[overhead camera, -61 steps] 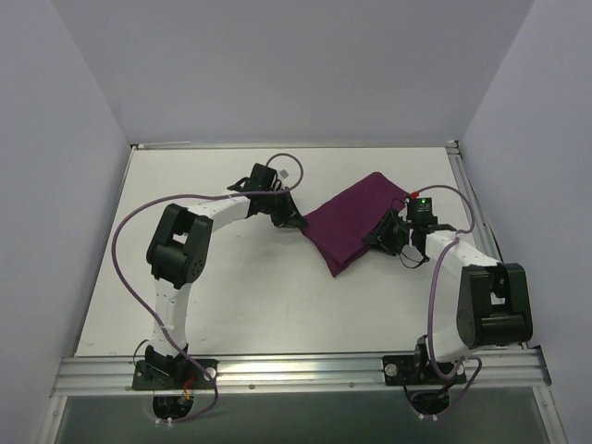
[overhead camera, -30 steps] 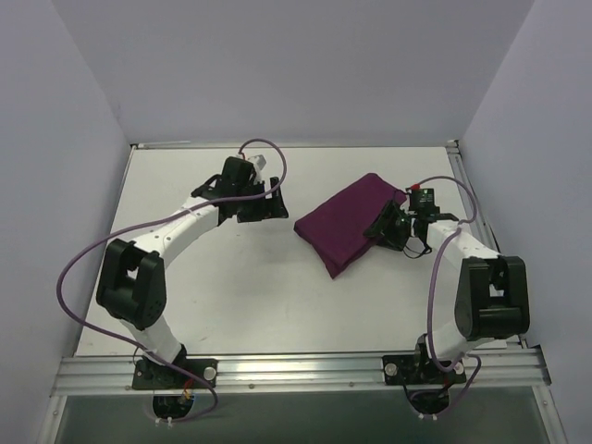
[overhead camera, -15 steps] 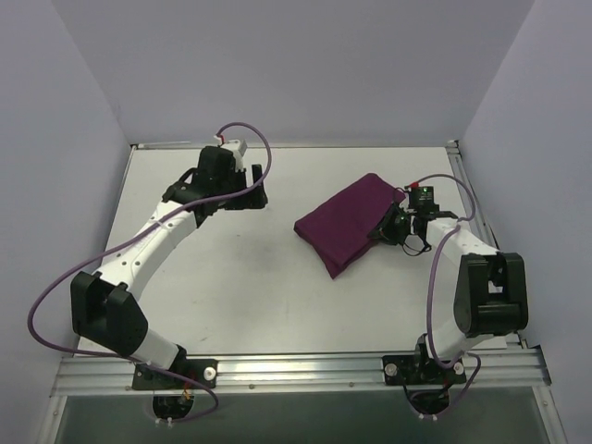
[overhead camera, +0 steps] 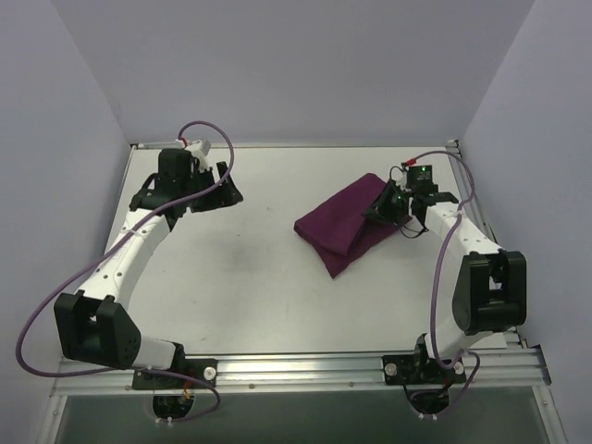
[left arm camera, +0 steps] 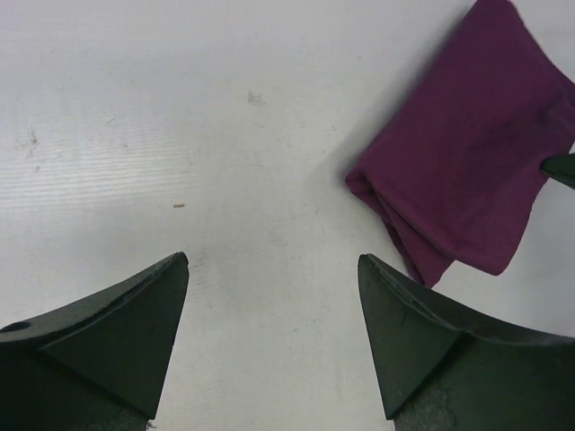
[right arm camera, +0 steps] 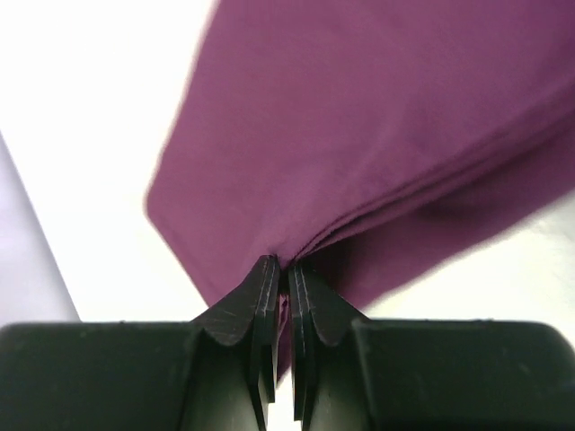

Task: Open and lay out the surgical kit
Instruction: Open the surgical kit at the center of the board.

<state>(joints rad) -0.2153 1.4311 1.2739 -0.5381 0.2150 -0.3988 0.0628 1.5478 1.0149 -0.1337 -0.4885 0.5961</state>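
Note:
The surgical kit shows only as a folded dark purple cloth wrap [overhead camera: 340, 227] lying right of the table's middle; whatever is inside is hidden. My right gripper [overhead camera: 382, 205] is at the wrap's right edge and is shut on a pinch of the upper cloth layers [right arm camera: 377, 117], which rise into the fingertips of my right gripper [right arm camera: 278, 266]. My left gripper [overhead camera: 228, 193] hangs open over bare table at the back left, well apart from the wrap. In the left wrist view the wrap [left arm camera: 476, 153] lies beyond and to the right of my left gripper [left arm camera: 271, 260], which has nothing between its fingers.
The white table [overhead camera: 250, 287] is walled at the left, right and back. A metal rail [overhead camera: 296, 370] with both arm bases runs along the near edge. Purple cables loop from each arm.
My left arm has swung away from the wrap to the back left. My right gripper has shut on the wrap's right edge and drawn it slightly up and back.

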